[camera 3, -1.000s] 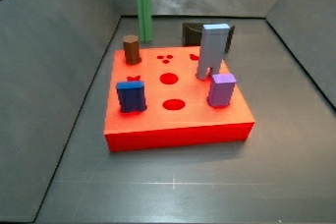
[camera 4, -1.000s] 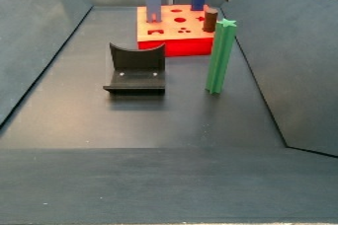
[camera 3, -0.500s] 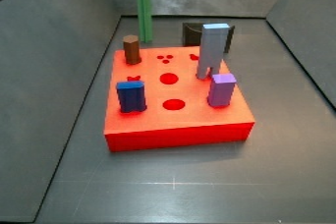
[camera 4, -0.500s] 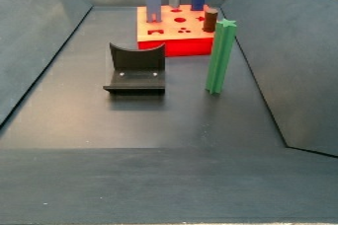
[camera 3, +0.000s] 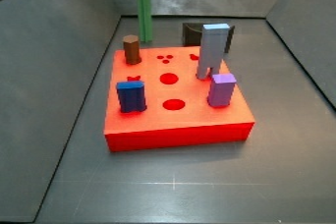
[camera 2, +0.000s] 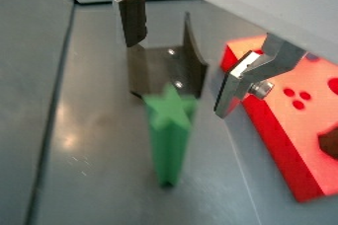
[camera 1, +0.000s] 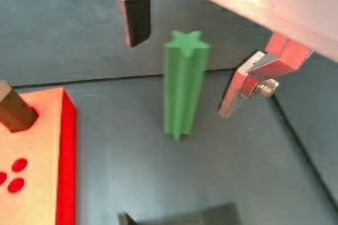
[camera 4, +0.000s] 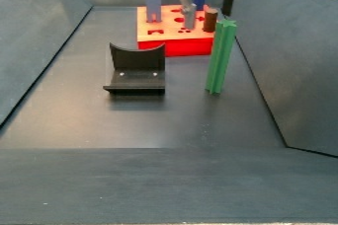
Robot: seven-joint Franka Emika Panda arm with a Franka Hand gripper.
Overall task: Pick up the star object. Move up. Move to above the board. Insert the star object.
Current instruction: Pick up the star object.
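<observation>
The gripper hangs high, pointing down, its fingers spread wide.

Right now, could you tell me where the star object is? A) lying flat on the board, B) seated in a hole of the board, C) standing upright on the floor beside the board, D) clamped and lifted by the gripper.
C: the star object stands upright on the dark floor beside the board, and in a wrist view the open gripper hangs above it with its fingers apart.
</observation>
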